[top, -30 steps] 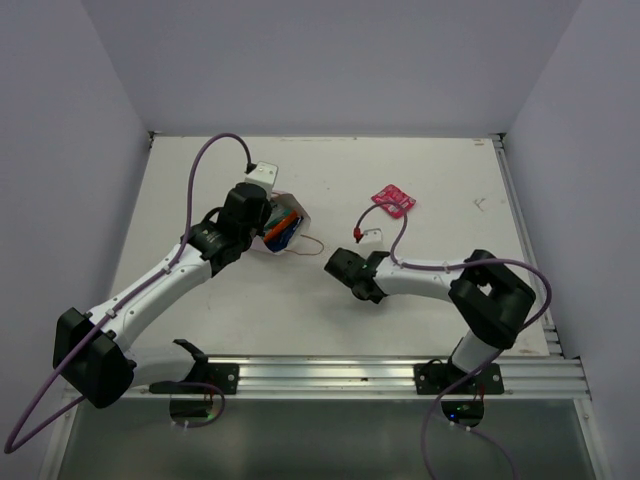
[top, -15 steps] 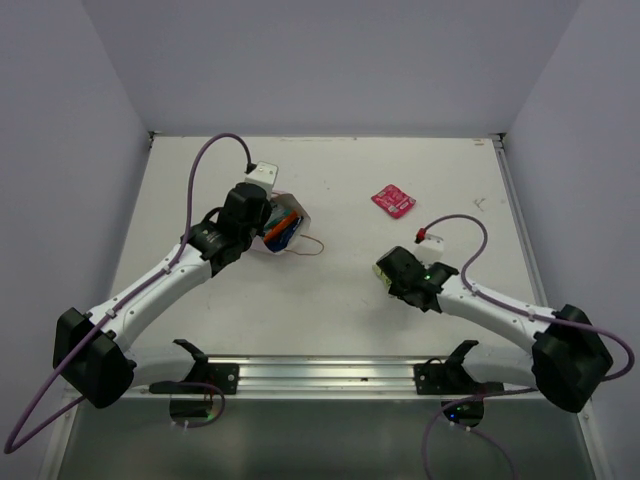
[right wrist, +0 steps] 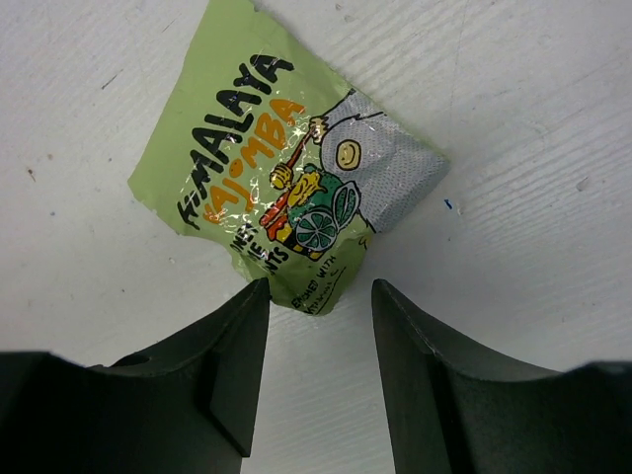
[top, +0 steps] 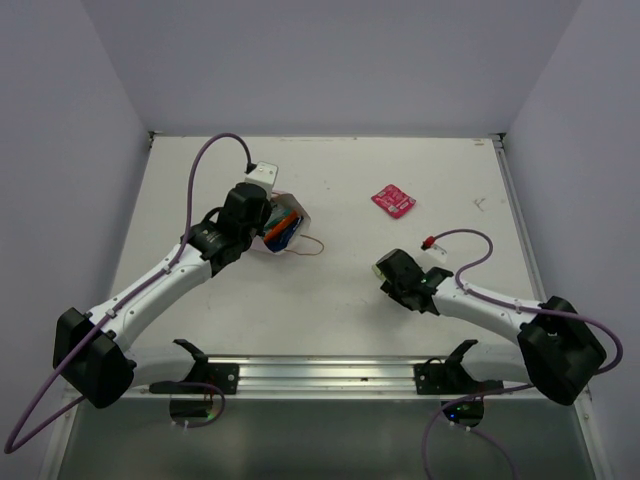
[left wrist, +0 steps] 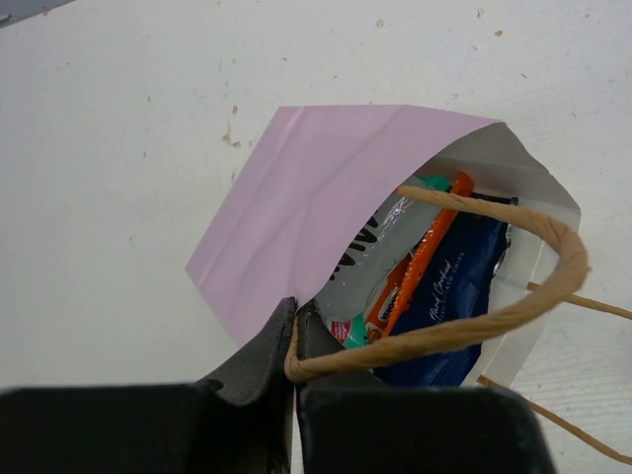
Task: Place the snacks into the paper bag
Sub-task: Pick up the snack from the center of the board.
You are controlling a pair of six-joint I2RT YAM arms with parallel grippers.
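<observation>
White table [top: 330, 170], pale walls. Left gripper [left wrist: 296, 321] clamped on paper bag [left wrist: 296, 188] rim and string handle, apparently propping the mouth open. Four inside: orange packet [left wrist: 430, 247], dark blue packet [left wrist: 454, 296], teal packet [left wrist: 432, 182], silver-grey packet [left wrist: 370, 257]. Right gripper [right wrist: 318, 296] about half open, straddling yellow-green packet [right wrist: 267, 188], likely readying a pinch. Two outside: that one and pink-red packet [top: 393, 200], well apart

A robotics lab cell: white table [top: 330, 300] boxed by plain pale walls [top: 330, 60], aluminium mounting rail [top: 330, 374] at 6 o'clock.
</observation>
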